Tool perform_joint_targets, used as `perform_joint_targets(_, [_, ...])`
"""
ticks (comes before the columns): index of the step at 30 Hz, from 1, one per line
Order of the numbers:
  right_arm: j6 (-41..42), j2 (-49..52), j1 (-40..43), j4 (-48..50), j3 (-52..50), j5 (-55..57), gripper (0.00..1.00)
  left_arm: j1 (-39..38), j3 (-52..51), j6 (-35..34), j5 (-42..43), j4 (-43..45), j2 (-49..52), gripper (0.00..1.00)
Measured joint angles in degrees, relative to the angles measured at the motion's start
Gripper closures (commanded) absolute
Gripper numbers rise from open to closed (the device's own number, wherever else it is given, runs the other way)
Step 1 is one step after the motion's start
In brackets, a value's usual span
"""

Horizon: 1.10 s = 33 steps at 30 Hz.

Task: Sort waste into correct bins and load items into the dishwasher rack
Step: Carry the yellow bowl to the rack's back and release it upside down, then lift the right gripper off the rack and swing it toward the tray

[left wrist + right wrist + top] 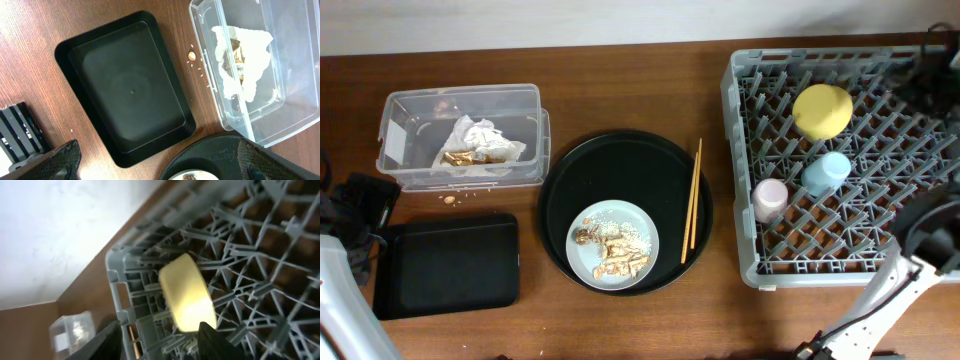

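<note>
As my right gripper [160,347] stands parted near the bowl [187,300], I should move to it and close on it.

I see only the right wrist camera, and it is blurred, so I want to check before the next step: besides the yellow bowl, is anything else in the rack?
Observer: Yes. A pink cup and a light-blue cup sit in the rack, apart from the yellow bowl.
Operator: Thank you. Where are the chopsticks, please?
Observer: The chopsticks lie on the round black tray, just right of the plate.
Operator: Is this plate clean?
Observer: No, food scraps lie on it.
</note>
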State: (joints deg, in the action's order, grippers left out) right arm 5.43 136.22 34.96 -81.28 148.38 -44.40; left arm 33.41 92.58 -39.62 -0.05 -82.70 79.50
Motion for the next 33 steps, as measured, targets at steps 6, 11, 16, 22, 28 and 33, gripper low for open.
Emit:
perform_joint_targets(6, [0.8, -5.5, -8.9, -0.5, 1.4, 14.1, 0.85, 0.0, 0.0, 0.0, 0.0, 0.0, 0.0, 0.01])
perform_joint_targets(11, [1.2, -1.8, -19.6, -0.2, -2.3, 27.8, 0.96, 0.0, 0.0, 0.0, 0.0, 0.0, 0.0, 0.01])
perform_joint_targets(16, [1.3, 3.1, -21.3, 1.6, -6.2, 34.2, 0.96, 0.0, 0.0, 0.0, 0.0, 0.0, 0.0, 0.01])
perform_joint_targets(22, [2.5, 4.2, -19.8, 2.5, -7.0, 37.4, 0.96, 0.0, 0.0, 0.0, 0.0, 0.0, 0.0, 0.01])
perform_joint_targets(28, [4.4, 4.2, -17.0, 1.3, -6.6, 45.3, 0.96, 0.0, 0.0, 0.0, 0.0, 0.0, 0.0, 0.01])
perform_joint_targets(33, [5.2, 4.2, -16.0, -2.8, -2.9, 47.5, 0.96, 0.0, 0.0, 0.0, 0.0, 0.0, 0.0, 0.01])
